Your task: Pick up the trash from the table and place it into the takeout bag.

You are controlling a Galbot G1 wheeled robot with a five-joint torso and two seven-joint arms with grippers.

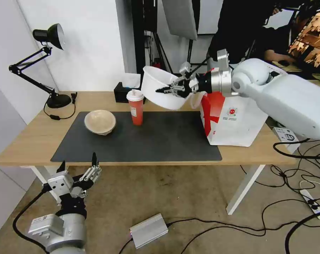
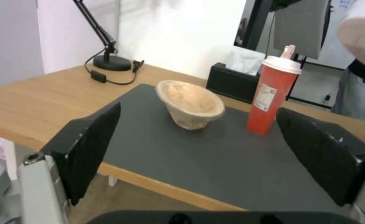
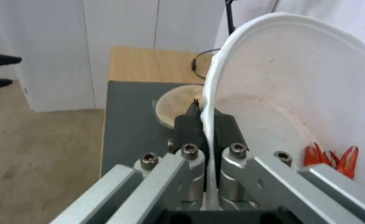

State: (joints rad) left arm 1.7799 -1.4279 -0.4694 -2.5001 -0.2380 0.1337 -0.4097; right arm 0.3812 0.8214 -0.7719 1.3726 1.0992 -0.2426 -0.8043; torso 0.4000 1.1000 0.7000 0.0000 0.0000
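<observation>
White plastic bowl (image 1: 161,90), crayfish scraps (image 3: 332,160) inside: pinched by its rim in the right tool (image 1: 174,88), tilted, airborne just beside the takeout bag (image 1: 234,120), presumably so it can tip into the bag mouth. Red cup (image 1: 136,107) and beige bowl (image 1: 100,121) stand below it on the surface (image 1: 33,137), apart, with open mat between. Left tool (image 1: 78,169) spread wide, empty, in front of the surface's near edge.

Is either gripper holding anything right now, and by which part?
The right gripper pinches the white bowl by its rim, in the air; the left gripper is open.
</observation>
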